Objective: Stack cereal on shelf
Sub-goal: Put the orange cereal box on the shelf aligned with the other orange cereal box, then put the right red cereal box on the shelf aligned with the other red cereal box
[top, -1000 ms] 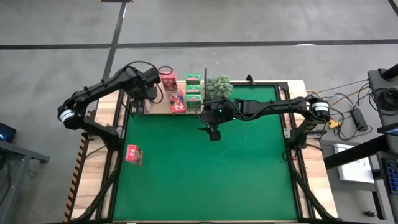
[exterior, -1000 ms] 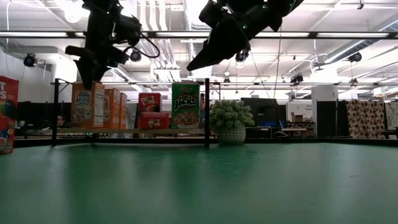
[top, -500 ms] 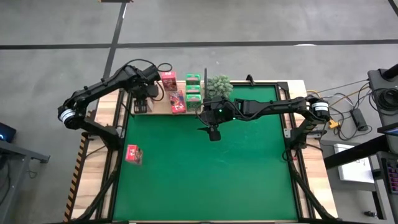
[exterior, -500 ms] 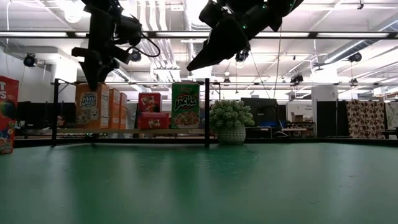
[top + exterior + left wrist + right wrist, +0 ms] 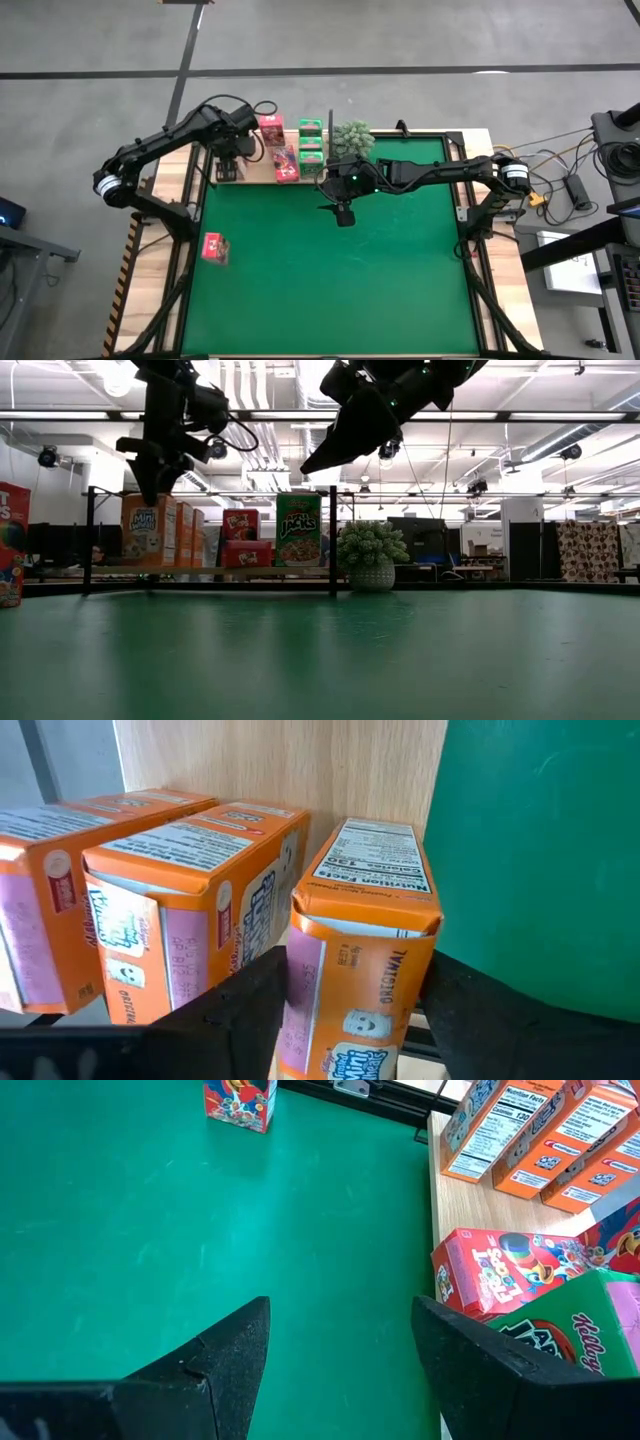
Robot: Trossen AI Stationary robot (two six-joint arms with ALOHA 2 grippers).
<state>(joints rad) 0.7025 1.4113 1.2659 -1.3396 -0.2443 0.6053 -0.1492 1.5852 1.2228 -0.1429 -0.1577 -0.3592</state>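
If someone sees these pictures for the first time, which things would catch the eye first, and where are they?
The eye goes first to the large green mat that covers most of the table, with one pink-red box standing alone near its left edge. Next come the coloured cereal boxes on the wooden shelf along the far edge, where the left tool straddles an orange box. The right tool hangs open above the mat beside a bushy plant.

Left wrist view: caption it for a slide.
Left pincer straddling the third orange cardboard cereal box on the light wood shelf board.
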